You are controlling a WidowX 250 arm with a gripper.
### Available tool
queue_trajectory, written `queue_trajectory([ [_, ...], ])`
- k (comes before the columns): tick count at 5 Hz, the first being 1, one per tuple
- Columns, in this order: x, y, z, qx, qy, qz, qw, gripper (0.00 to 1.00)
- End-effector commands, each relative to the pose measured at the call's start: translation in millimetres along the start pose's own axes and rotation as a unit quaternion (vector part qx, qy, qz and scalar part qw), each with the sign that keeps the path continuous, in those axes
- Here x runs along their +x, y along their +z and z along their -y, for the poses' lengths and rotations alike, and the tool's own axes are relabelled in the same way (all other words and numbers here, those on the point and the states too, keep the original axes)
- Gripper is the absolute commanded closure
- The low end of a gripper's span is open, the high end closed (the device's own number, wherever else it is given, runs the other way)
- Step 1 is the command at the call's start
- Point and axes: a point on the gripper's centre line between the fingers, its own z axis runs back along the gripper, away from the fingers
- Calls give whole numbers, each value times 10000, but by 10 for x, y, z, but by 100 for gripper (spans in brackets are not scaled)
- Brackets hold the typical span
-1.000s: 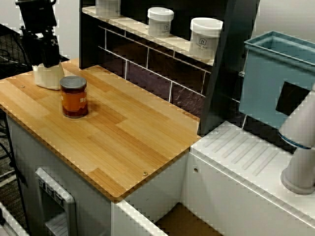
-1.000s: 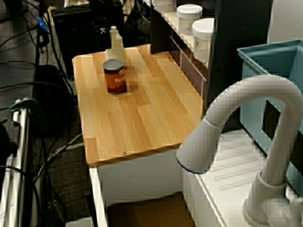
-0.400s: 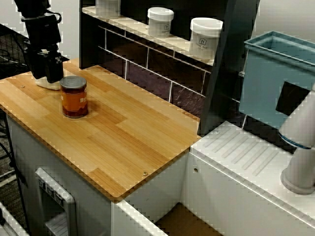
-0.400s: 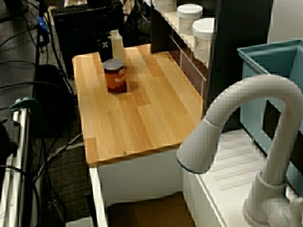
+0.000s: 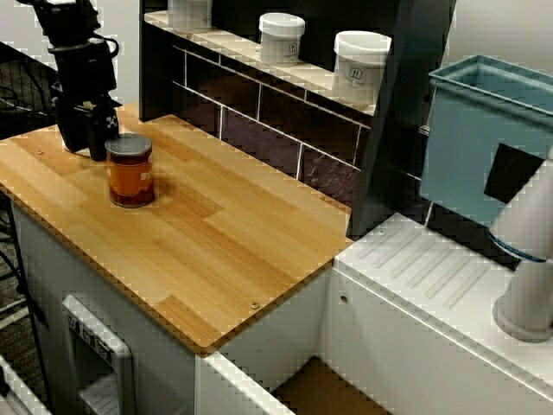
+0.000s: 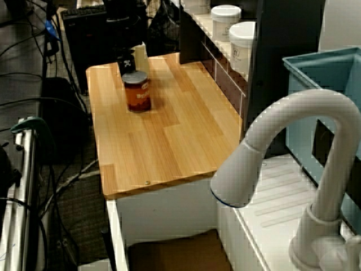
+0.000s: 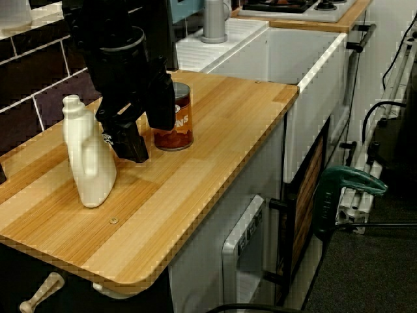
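Note:
My black gripper (image 7: 151,140) stands open just above the wooden counter (image 7: 215,150), in the gap between a white plastic bottle (image 7: 88,163) and an amber jar with a grey lid (image 7: 177,124). One finger (image 7: 130,140) is close beside the bottle, and the other sits in front of the jar. Nothing is held between them. In the front view the gripper (image 5: 86,134) hides nearly all of the bottle, and the jar (image 5: 130,170) stands just to its right. From the sink end, the gripper (image 6: 127,61) sits beside the bottle (image 6: 140,53), behind the jar (image 6: 137,91).
White lidded tubs (image 5: 362,66) (image 5: 282,37) stand on a dark shelf along the tiled back wall. A teal bin (image 5: 484,138) and a white faucet (image 6: 282,147) are over the sink side. Cables and a green-handled tool (image 7: 348,182) lie off the counter's front side.
The gripper has come down from above the bottle and shifted toward the jar. It now covers the bottle in the front view. Jar and bottle have not moved.

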Motion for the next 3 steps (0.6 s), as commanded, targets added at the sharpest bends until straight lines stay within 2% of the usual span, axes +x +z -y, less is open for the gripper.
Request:
queue_trajectory([
  [1, -23, -5, 241, -75, -28, 51, 10000, 0],
  [3, -39, -23, 577, -219, -180, -4, 9996, 0],
])
